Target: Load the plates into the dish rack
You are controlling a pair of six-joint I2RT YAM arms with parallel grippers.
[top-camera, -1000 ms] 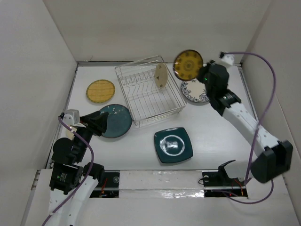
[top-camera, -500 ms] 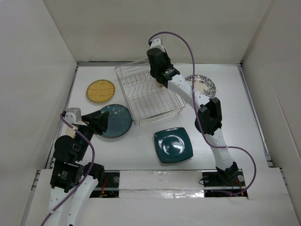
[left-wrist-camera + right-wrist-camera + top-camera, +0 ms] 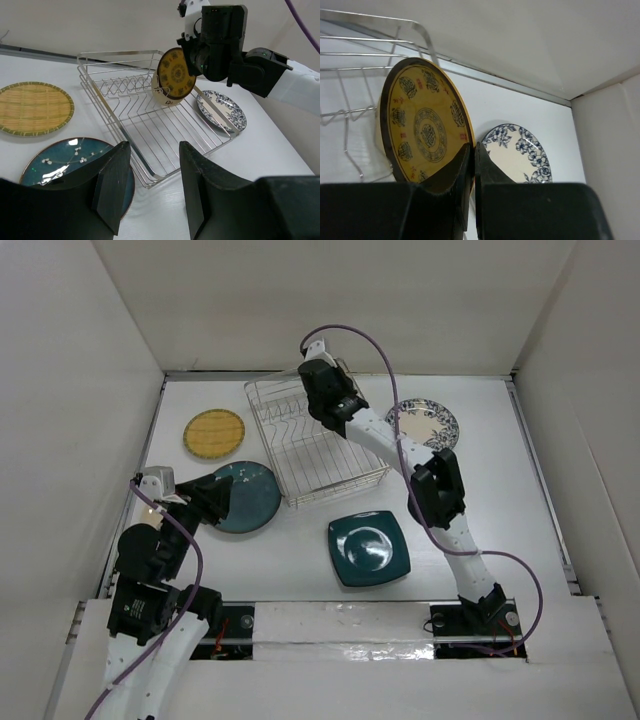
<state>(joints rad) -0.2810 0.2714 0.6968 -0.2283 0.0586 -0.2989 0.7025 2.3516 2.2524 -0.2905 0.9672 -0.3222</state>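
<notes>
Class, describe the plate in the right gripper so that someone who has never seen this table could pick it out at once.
Start at the silver wire dish rack mid-table and look to its far right end, where the right gripper pinches a plate. It is held on edge: yellow-brown with a dark rim and printed medallions, unlike the woven-look plate lying flat.

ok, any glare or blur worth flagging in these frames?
Top external: sharp, soft sheen on the square teal plate. Left wrist: bright highlights on the round teal plate; left fingers dark but sharp. Right wrist: yellow patterned plate in focus; right fingers near-black.
</notes>
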